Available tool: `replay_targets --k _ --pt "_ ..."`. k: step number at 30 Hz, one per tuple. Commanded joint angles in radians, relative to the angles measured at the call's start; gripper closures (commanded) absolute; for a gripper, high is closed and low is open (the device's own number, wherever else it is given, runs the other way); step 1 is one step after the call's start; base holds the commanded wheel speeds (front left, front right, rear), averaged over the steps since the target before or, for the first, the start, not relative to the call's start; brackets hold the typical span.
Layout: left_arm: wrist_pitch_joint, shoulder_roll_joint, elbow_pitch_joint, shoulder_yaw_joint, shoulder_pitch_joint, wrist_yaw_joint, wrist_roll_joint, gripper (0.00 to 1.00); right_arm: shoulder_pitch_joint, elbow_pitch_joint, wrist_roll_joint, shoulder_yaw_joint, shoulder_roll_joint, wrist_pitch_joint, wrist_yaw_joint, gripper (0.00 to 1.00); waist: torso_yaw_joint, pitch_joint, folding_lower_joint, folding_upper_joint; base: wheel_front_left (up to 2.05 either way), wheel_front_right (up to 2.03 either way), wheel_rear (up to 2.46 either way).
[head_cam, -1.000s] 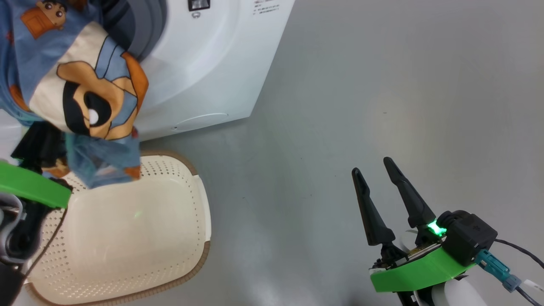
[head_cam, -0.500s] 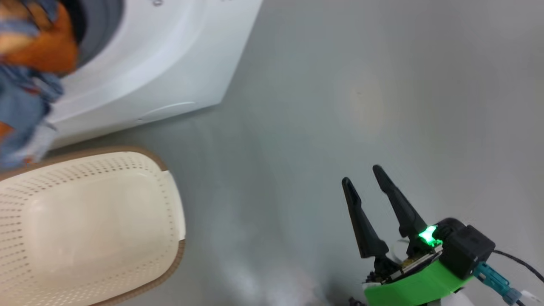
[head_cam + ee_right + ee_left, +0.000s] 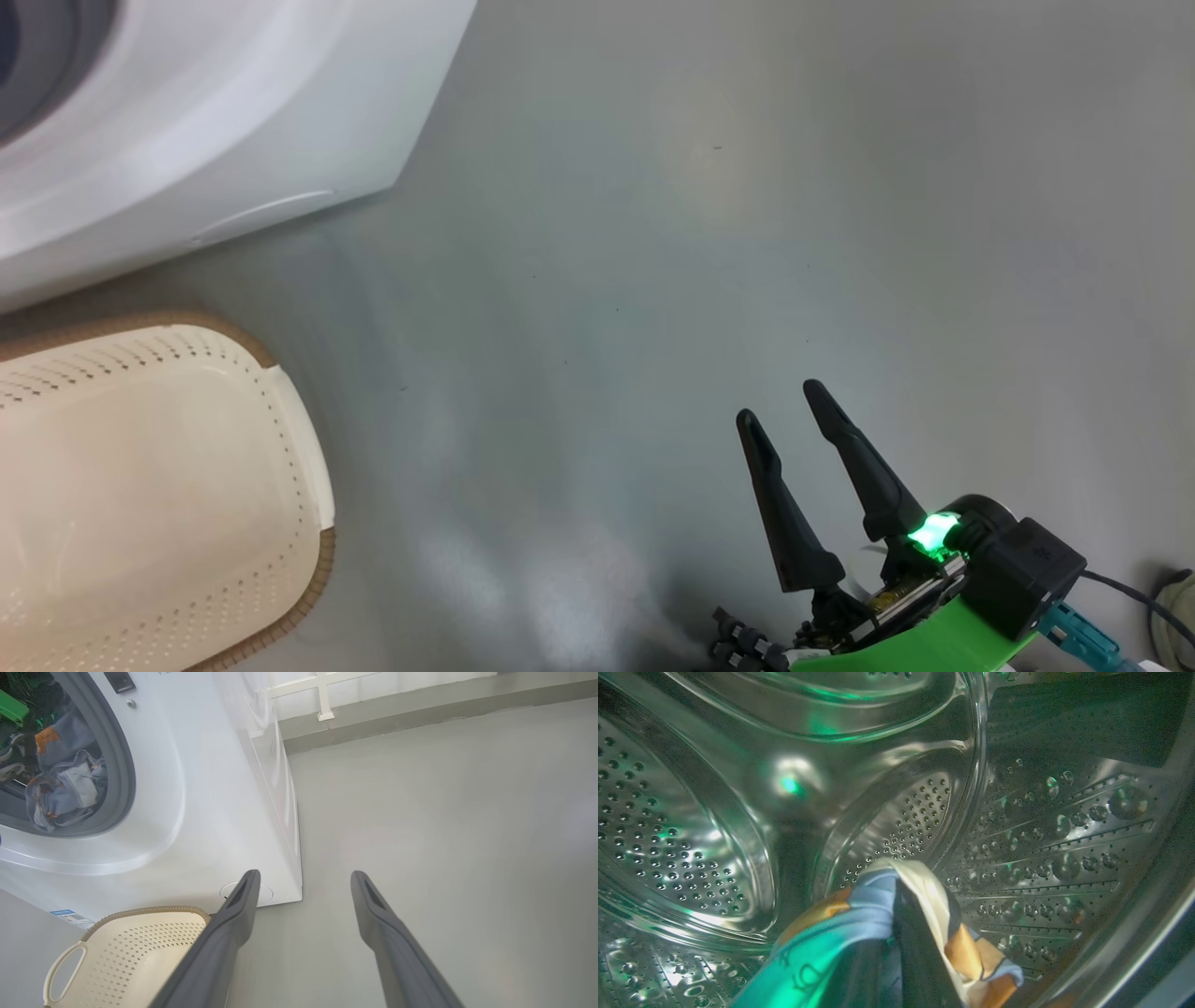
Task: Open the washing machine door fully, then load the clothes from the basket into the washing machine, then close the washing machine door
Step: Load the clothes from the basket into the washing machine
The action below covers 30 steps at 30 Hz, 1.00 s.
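In the left wrist view my left gripper (image 3: 903, 914) is deep inside the steel drum (image 3: 691, 826), shut on the clothes (image 3: 859, 914), blue fabric with orange and cream print bunched around its dark fingers. The right wrist view shows the clothes (image 3: 65, 788) hanging inside the round opening of the washing machine (image 3: 210, 788), with my left arm's green part (image 3: 11, 709) above them. The basket (image 3: 299, 448) stands empty on the floor in front of the washing machine (image 3: 187, 140). My right gripper (image 3: 780, 403) hovers open over bare floor. The washing machine door is out of view.
Grey floor (image 3: 747, 233) spreads to the right of the machine. A grey rubber gasket (image 3: 126, 765) rings the opening. A white wall with a grey skirting (image 3: 397, 709) runs behind. The basket (image 3: 140, 952) lies just left of my right gripper (image 3: 304, 875).
The head camera has swung right, so machine and basket slid left. The clothes and my left arm, above the basket a second ago, went out of the head view toward the machine opening.
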Motion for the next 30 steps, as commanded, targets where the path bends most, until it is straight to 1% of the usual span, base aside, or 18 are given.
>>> replay_targets --k 1,2,4,5,6,7,12,16,24,30 --pt "-0.009 0.041 -0.026 0.042 -0.018 -0.005 0.016 1.0 0.033 -0.023 0.011 0.025 -0.012 -0.008 0.005 0.0 -0.002 0.008 0.0 0.0 0.0 0.0 0.0" --pt "-0.013 0.035 -0.024 0.053 -0.014 -0.007 0.016 1.0 0.031 -0.022 0.011 0.025 -0.012 -0.008 0.005 0.0 0.0 0.008 0.0 0.0 0.0 0.0 0.0" --pt "-0.009 0.023 -0.009 0.045 0.008 -0.01 0.014 1.0 0.026 -0.019 0.01 0.025 -0.012 -0.008 0.005 0.0 0.01 0.005 0.0 0.0 0.0 0.0 0.0" --pt "-0.001 0.019 -0.003 0.034 0.017 -0.012 0.018 0.88 0.022 -0.016 0.009 0.026 -0.012 -0.008 0.005 0.0 0.014 0.004 0.0 0.0 0.0 0.0 0.0" --pt "0.012 0.016 0.005 0.021 0.026 -0.012 0.021 0.3 0.017 -0.014 0.008 0.027 -0.012 -0.008 0.005 0.0 0.018 0.001 0.0 0.0 0.0 0.0 0.0" --pt "0.029 0.01 0.014 0.01 0.035 -0.011 0.019 0.0 0.013 -0.012 0.007 0.026 -0.012 -0.008 0.005 0.0 0.023 -0.002 0.0 0.0 0.0 0.0 0.0" --pt "0.083 -0.012 0.049 -0.031 0.054 -0.013 0.022 0.0 -0.005 0.003 0.002 0.021 -0.012 -0.008 0.005 0.0 0.042 -0.02 0.0 0.0 0.0 0.0 0.0" --pt "0.104 -0.037 0.088 -0.046 0.065 -0.016 0.01 0.0 -0.015 0.019 0.001 0.013 -0.012 -0.008 0.005 0.0 0.055 -0.045 0.0 0.0 0.0 0.0 0.0" --pt "0.082 -0.087 0.155 -0.065 0.109 -0.036 -0.014 0.0 -0.042 0.058 -0.007 -0.006 -0.012 -0.008 0.005 0.0 0.095 -0.114 0.0 0.0 0.0 0.0 0.0" --pt "0.058 -0.119 0.176 -0.084 0.143 -0.045 -0.023 0.0 -0.06 0.089 -0.011 -0.016 -0.012 -0.008 0.005 0.0 0.124 -0.163 0.0 0.0 0.0 0.0 0.0"
